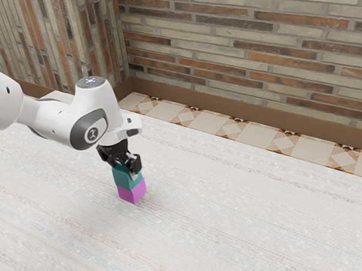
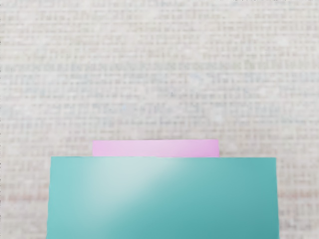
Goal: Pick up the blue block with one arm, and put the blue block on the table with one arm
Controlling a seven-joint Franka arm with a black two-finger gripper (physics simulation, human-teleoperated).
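In the exterior view, the white arm (image 1: pixel 52 119) reaches in from the left edge, its black gripper (image 1: pixel 128 167) pointing down just left of the centre of the frame. The blue block (image 1: pixel 124 178) — more of a teal — is right at the jaws, on top of the magenta block (image 1: pixel 129 195), which is lower in the frame over the pale table (image 1: pixel 255 229). I cannot tell whether the jaws are clenched on the blue block or merely around it. In the wrist view, the blue block is close under the hand, with a strip of the magenta block showing past one edge. Across the top of the exterior view runs a brick wall (image 1: pixel 251 48) — a brown baseboard (image 1: pixel 230 106) and patterned floor tiles (image 1: pixel 206 118) below it.
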